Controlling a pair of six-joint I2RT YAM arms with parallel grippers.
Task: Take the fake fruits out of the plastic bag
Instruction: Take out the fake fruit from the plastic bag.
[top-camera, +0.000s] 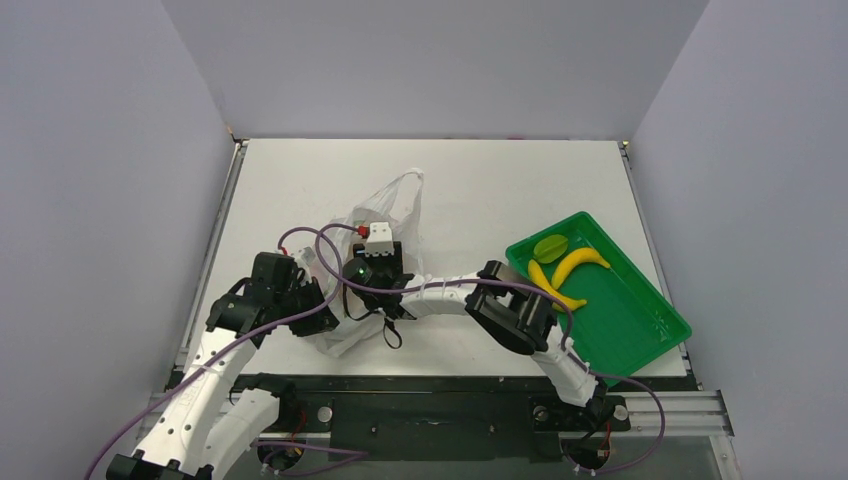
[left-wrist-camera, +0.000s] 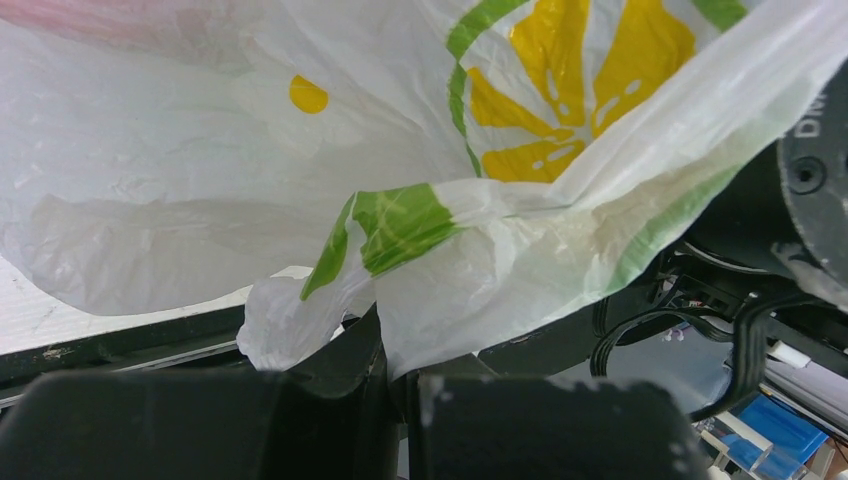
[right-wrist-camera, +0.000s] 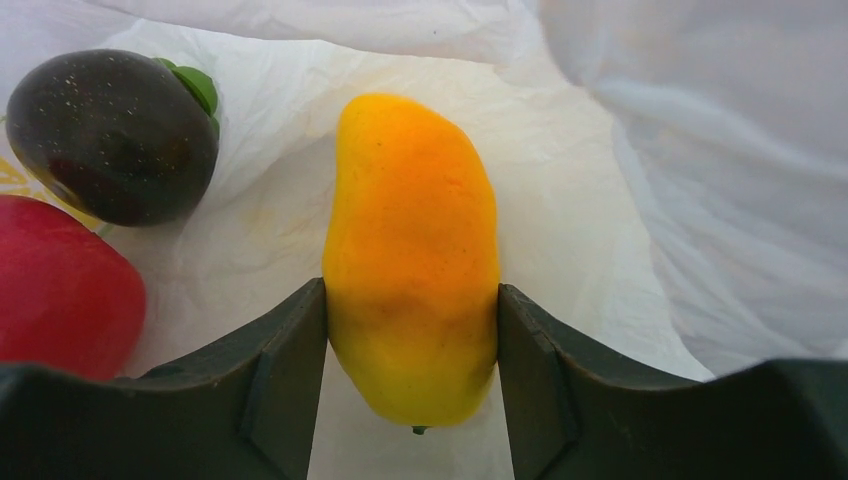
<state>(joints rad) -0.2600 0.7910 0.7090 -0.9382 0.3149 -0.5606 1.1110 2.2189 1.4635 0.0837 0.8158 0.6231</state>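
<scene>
The white plastic bag (top-camera: 392, 205) lies left of the table's middle. My left gripper (top-camera: 322, 308) is shut on the bag's near edge; in the left wrist view its jaws (left-wrist-camera: 395, 345) pinch a fold of the bag (left-wrist-camera: 200, 200). My right gripper (top-camera: 378, 252) reaches into the bag's mouth. In the right wrist view it (right-wrist-camera: 412, 315) is shut on an orange-yellow mango (right-wrist-camera: 412, 250), both fingers pressed against its sides. A dark purple piece (right-wrist-camera: 110, 135) and a red apple (right-wrist-camera: 60, 300) lie inside the bag (right-wrist-camera: 640, 200), left of the mango.
A green tray (top-camera: 640, 320) stands at the right, holding two yellow bananas (top-camera: 572, 264) and a green starfruit (top-camera: 548, 246). Grey walls enclose the table on three sides. The right arm's forearm and cable cross in front of the bag.
</scene>
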